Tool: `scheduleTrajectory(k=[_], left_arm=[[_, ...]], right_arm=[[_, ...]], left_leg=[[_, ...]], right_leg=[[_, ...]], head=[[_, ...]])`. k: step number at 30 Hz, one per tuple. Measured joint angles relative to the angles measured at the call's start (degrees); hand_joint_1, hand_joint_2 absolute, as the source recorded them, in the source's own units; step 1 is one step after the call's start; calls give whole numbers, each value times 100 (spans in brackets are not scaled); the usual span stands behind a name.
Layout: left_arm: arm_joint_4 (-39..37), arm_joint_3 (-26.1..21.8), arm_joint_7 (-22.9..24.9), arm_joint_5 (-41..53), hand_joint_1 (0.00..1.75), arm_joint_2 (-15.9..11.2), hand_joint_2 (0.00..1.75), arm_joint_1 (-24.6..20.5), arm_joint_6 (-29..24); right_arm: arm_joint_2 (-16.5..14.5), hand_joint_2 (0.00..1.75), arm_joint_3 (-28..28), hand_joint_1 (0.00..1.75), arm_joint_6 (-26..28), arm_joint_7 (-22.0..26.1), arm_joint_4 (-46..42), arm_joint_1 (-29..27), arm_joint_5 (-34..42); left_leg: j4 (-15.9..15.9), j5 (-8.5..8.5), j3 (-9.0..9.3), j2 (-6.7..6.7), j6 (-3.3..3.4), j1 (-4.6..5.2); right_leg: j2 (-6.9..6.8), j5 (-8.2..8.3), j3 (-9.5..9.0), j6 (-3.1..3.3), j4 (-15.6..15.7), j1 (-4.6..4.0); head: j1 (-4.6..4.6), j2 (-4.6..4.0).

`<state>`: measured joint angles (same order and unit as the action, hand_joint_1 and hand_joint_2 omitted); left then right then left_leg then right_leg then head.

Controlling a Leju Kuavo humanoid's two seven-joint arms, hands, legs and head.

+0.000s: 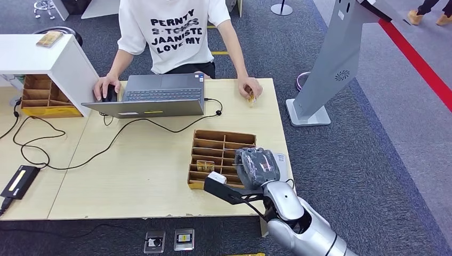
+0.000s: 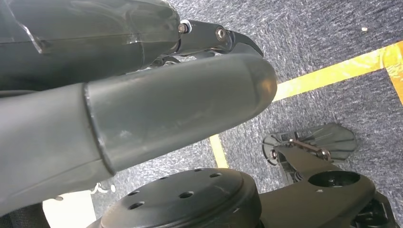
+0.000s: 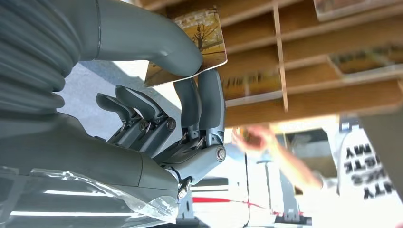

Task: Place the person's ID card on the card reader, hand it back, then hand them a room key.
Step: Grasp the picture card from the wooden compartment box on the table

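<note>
My right hand (image 1: 257, 166) hovers over the near right corner of a wooden slotted organizer (image 1: 224, 140) on the table. In the right wrist view the right hand (image 3: 157, 118) pinches a yellow-brown room key card (image 3: 202, 31) with a tree picture between thumb and fingers, just by the organizer's slots (image 3: 309, 61). Across the table a person's hand (image 1: 249, 87) holds a small yellowish card (image 1: 251, 98). The black power adapter (image 1: 20, 181) lies at the table's near left edge. My left hand (image 2: 180, 109) hangs over the carpet with nothing in it.
An open laptop (image 1: 154, 95) with its cable sits in front of the person. A white box (image 1: 48, 58) and a second wooden organizer (image 1: 42, 96) stand at the far left. A grey kiosk stand (image 1: 341, 58) rises right of the table.
</note>
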<state>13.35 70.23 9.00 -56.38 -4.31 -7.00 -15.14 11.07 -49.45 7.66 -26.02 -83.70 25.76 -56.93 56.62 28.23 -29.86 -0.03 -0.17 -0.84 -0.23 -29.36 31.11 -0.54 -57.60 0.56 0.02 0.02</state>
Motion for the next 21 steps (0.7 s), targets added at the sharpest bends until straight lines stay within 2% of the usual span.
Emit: scheduleTrajectory(k=[21], left_arm=[[-1, 0, -14, 73, 0, -2, 0, -3, 4]], right_arm=[[385, 175, 736, 175, 371, -306, -2016, -72, -691]], left_leg=[[1, 0, 2, 1, 0, 0]], right_leg=[[2, 1, 0, -1, 0, 0]], head=[[1, 0]])
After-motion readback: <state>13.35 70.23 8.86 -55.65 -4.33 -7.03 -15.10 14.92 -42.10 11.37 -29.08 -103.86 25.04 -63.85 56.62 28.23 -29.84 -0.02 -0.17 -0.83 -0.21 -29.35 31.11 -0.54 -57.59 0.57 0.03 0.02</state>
